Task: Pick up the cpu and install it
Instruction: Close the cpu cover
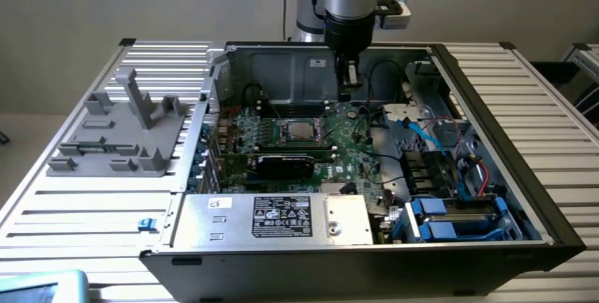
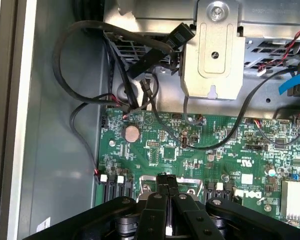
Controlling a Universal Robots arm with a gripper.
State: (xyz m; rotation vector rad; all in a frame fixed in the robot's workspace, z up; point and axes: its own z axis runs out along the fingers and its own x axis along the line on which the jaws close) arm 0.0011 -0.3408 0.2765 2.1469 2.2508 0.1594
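The gripper point(image 1: 348, 95) point(image 2: 167, 179) hangs tip-down inside the open computer case point(image 1: 280, 64), near its rear wall. Its jaws are pressed together, with nothing between them.

Directly beneath the gripper lies the green motherboard point(image 1: 348, 157) point(image 2: 190, 145). In the wrist view, the tips stand in front of the cpu socket's metal frame, between the ends of the memory slots. A round coin cell point(image 2: 132, 133) sits on the board just ahead of the tips.

Beyond the coin cell, black cables point(image 2: 80, 65) loop over the case floor. Beside the cables, a bare metal bracket point(image 2: 212, 60) is screwed to the chassis.

The cpu point(image 1: 299, 131) lies flat within the socket frame point(image 1: 278, 132) on the motherboard. It is below the gripper, toward the exterior view's left, and apart from it. A black expansion card point(image 1: 294, 164) lies just past the cpu, farther from the gripper.

Farther out, a silver box with a black-and-white label point(image 1: 280, 217) occupies the case end opposite the gripper. Blue drive carriers point(image 1: 440, 219) sit alongside that box.

Outside the case, well apart from the gripper, a grey fixture point(image 1: 126, 131) stands on the slatted table point(image 1: 543, 106).
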